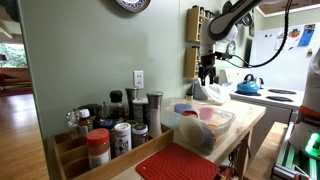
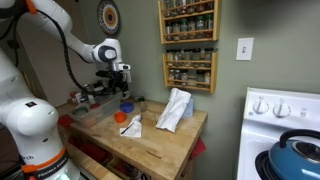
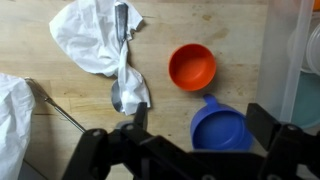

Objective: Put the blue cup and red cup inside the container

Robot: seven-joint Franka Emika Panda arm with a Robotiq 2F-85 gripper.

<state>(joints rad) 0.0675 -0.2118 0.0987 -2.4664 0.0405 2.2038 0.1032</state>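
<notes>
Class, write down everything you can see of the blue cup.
In the wrist view the blue cup is round, solid blue, plastic-looking, upright, mouth up and empty, on the wooden counter. A small tab on its rim points toward the red cup close by. The gripper hides its lower edge.

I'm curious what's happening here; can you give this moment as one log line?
gripper: open, over blue cup | red cup: beside it on counter | both cups: outside tub
</notes>
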